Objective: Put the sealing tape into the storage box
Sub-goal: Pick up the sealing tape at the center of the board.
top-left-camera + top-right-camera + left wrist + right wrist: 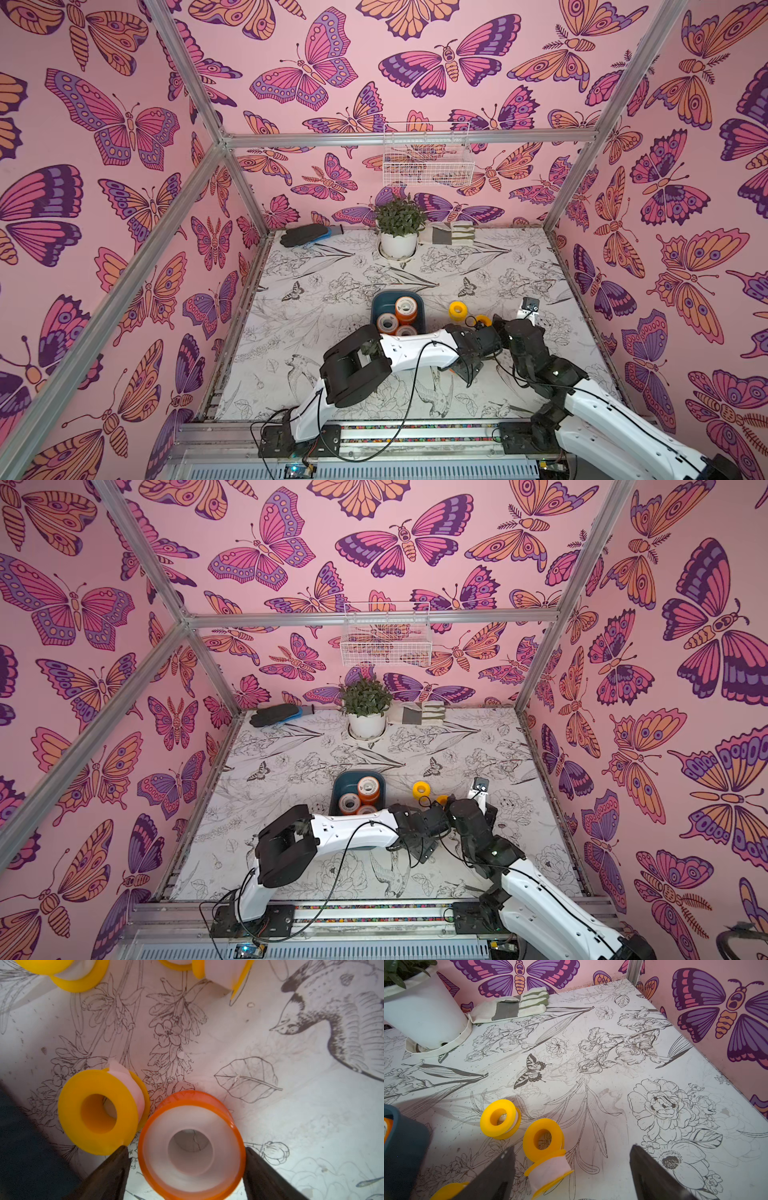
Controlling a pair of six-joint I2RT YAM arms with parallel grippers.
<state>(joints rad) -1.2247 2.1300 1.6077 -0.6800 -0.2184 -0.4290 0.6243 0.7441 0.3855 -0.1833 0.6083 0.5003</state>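
Observation:
The dark teal storage box (379, 300) (341, 780) sits mid-table in both top views with three orange spools of sealing tape (406, 309) in it. Outside it, an orange spool (190, 1147) stands hole-up between the fingers of my open left gripper (186, 1148); one finger touches its flange, the other shows a small gap. A yellow spool (97, 1113) lies right beside it. My right gripper (572, 1147) is open above the table, with a yellow spool (550, 1172) on its side between the jaws. Two more yellow spools (543, 1139) (499, 1122) lie just beyond.
A white potted plant (399, 232), dark gloves (305, 235) and a pale glove with a grey band line the back edge. A white wire basket (428, 156) hangs on the back wall. The left arm crosses in front of the box, close to the right arm.

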